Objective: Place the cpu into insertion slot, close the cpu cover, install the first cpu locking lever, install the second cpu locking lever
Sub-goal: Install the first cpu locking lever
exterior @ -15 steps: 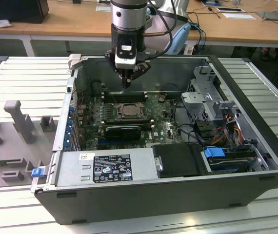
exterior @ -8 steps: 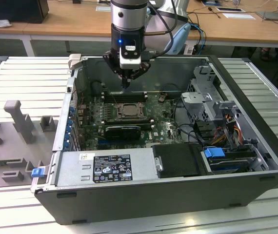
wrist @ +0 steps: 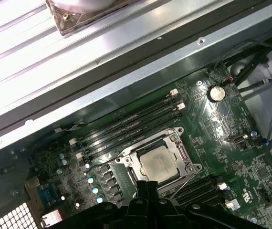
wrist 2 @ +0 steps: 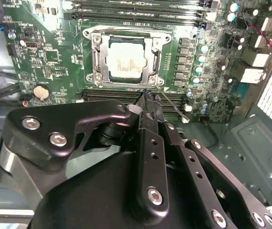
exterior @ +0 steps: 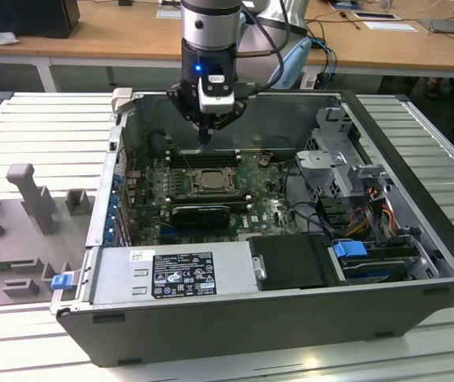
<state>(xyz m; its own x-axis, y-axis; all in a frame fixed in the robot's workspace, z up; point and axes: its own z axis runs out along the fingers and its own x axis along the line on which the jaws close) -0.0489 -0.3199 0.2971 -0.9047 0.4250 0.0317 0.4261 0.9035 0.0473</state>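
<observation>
While fingers (wrist 2: 149, 124) sit pressed together near cpu cover (wrist 2: 99, 59) | cpu (wrist 2: 126, 62) seated beneath | second wrist view: lever (wrist 2: 174, 104) jutting out

The cpu (wrist 2: 126, 61) has a matt pale metal face; the cpu cover (wrist 2: 97, 57) is shiny bare metal; the gripper (wrist 2: 148, 97) is matt black, prob. metal.

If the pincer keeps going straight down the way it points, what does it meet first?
Probably the edge of the cpu cover, or the memory slots right beside it. In the second wrist view the pincer sits over that border. Depth is unclear, so I cannot say which.
</observation>
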